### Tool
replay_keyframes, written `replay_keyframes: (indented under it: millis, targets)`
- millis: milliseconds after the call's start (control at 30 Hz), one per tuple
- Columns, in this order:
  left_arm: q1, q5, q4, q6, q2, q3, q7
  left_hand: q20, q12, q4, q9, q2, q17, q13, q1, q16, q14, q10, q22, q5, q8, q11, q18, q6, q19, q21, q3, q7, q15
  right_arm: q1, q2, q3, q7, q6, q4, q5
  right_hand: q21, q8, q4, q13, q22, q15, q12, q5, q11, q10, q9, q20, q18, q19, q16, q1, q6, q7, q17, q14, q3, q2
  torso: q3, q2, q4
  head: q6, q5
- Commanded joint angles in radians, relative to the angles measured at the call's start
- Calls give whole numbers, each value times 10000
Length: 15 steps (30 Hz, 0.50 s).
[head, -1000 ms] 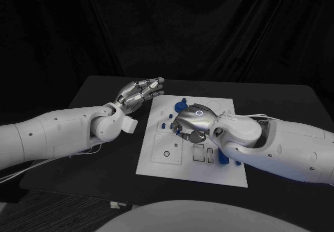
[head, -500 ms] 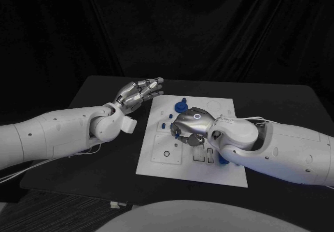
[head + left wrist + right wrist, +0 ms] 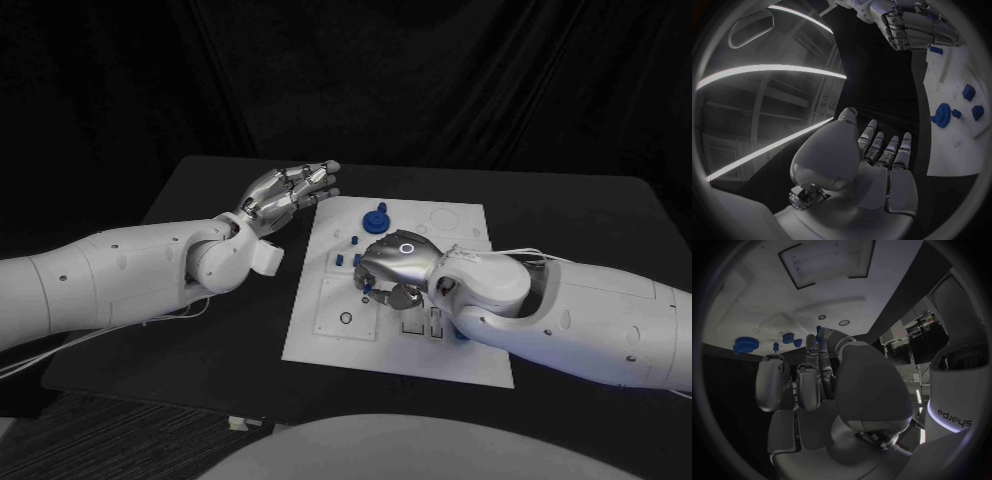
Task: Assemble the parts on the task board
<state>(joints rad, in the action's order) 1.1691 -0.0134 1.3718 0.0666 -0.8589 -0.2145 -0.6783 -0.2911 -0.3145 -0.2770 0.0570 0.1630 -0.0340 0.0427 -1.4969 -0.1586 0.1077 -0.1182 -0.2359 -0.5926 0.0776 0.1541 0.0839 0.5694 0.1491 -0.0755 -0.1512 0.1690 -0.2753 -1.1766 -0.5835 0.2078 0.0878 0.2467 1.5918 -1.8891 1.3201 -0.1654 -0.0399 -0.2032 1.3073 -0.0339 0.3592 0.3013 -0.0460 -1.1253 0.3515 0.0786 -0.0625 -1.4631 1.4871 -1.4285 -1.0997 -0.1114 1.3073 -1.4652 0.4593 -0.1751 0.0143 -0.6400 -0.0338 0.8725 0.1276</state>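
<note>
R hand (image 3: 392,262) hung low over task board (image 3: 462,220) centre, fingers curled down, hold on a part unclear; L hand (image 3: 289,188) idled beside board, fingers apart, empty; next prob. seating a piece squarely.

Lab, black drapes (image 3: 433,80), black table (image 3: 216,190)

Your right hand (image 3: 392,262) and its bulky forearm lie across the middle and right of the task board (image 3: 335,335), blocking any approach from the right and covering the slots beneath them. At the far end, the round blue part (image 3: 376,218) and the small blue pieces (image 3: 346,260) just left of the hand crowd the way in. Your left hand (image 3: 287,190) hovers off the board's far-left corner above bare black table (image 3: 202,180), and the board's near-left area offers you flat, unobstructed room.
</note>
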Motion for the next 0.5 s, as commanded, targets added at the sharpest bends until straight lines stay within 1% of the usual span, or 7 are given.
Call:
replay_keyframes:
  millis: [33,267,500]
  targets:
    - [-18,64,-6,136,21,10,-667,-20,-54,-15,17,35,3,17,-81,-42,-21,-14,14,-64,67,61,-97,91,-78,66,68,153,-26,57,-3,-6,-33,-105,-6,-99,-37,42,84,-19,1883,91,-60,50,-16,-65,5,31,53,12,-24,-52,-66,-12,907,-634,-3,92,1,-1,1,1,6]
    - [-21,64,-32,148,32,10,-629,-20,-70,-16,21,36,2,19,-84,-49,-19,-22,12,-66,76,63,-96,126,-77,66,71,155,-28,119,-14,-6,-35,-104,-14,-99,-37,42,84,-19,1883,91,-60,50,-16,-65,5,31,53,12,-24,-52,-66,-12,907,-634,-3,92,0,-1,0,1,-8]
    - [-24,64,-41,157,34,10,-617,-20,-70,-16,21,36,2,19,-84,-49,-19,-22,12,-66,76,63,-96,126,-77,66,71,155,-28,179,-6,-6,-44,-112,-19,-99,-47,46,89,-21,1880,91,-61,54,-18,-71,4,31,51,17,-28,-49,-68,-13,899,-632,-8,91,0,-2,1,1,19]
